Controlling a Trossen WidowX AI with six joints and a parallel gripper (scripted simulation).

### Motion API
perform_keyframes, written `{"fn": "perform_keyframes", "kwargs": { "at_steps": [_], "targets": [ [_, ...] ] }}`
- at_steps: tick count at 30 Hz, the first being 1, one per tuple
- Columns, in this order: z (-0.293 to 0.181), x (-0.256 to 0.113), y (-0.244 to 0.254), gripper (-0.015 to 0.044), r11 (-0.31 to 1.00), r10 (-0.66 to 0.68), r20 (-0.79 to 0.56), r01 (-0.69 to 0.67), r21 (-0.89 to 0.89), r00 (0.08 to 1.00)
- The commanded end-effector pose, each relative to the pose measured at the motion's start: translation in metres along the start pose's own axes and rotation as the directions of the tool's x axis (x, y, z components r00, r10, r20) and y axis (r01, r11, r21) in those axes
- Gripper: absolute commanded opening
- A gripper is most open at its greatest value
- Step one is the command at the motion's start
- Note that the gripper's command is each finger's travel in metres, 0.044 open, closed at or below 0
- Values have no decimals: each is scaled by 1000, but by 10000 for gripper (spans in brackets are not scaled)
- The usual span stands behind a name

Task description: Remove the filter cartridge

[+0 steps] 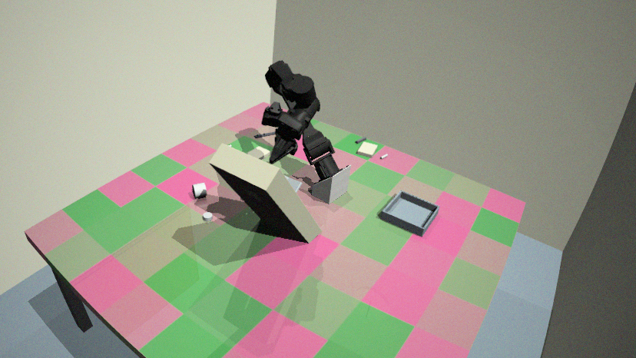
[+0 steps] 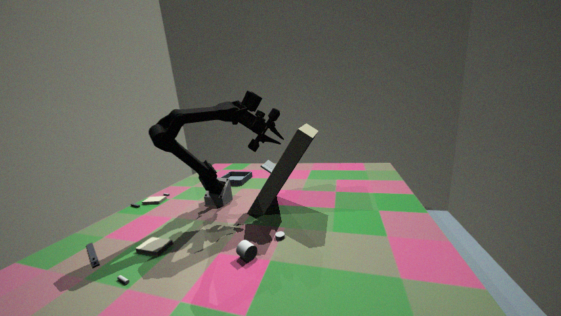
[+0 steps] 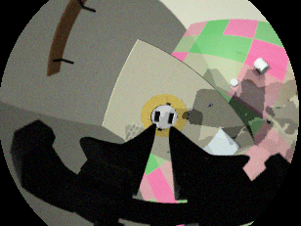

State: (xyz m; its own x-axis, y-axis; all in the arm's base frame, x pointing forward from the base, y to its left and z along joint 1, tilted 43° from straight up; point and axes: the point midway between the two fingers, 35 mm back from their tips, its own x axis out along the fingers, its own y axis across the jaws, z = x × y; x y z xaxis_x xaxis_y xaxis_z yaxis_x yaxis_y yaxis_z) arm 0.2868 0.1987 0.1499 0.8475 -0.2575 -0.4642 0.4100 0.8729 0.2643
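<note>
The round filter cartridge [image 3: 164, 116] shows in the wrist view as a pale grey disc with two dark upright slots, inside a yellow ring [image 3: 146, 115] on the face of the tilted cream service panel [image 1: 249, 165] [image 2: 285, 172] [image 3: 129, 87]. Its face is hidden in the top and exterior views. My gripper [image 1: 272, 160] [image 2: 281, 141] [image 3: 162, 127] is open by a narrow gap, with nothing between the fingers. Its tips point at the panel's upper part, a short way off the face, and appear just below the cartridge in the wrist view. The tray [image 1: 402, 225] [image 2: 238, 182] is empty.
A white cylinder [image 1: 200, 190] [image 2: 246, 251] [image 3: 261, 66] and a small white disc [image 1: 207, 217] [image 2: 280, 235] [image 3: 234, 82] lie beside the panel. A cream block [image 2: 154, 246], a dark bar [image 2: 92, 255] and another cream block [image 1: 367, 148] [image 2: 154, 200] lie on the table.
</note>
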Motion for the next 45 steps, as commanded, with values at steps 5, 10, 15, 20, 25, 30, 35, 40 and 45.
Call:
{"fn": "perform_keyframes", "kwargs": {
  "at_steps": [5,10,15,20,25,30,35,40,45],
  "targets": [
    [-3,15,-2,89,1000,-6,-5,5,-13,1000],
    [-2,23,-3,89,1000,-4,-2,4,-14,1000],
    [-1,30,-3,89,1000,-3,1,3,-14,1000],
    [-1,31,-4,89,1000,-2,1,2,-14,1000],
    [-3,31,-5,89,1000,-2,1,2,-14,1000],
    [-3,31,-5,89,1000,-2,1,2,-14,1000],
    [-3,31,-4,89,1000,-2,1,2,-14,1000],
    [-2,31,-4,89,1000,-2,1,2,-14,1000],
    [-2,31,-3,89,1000,-2,1,2,-14,1000]
  ]
}}
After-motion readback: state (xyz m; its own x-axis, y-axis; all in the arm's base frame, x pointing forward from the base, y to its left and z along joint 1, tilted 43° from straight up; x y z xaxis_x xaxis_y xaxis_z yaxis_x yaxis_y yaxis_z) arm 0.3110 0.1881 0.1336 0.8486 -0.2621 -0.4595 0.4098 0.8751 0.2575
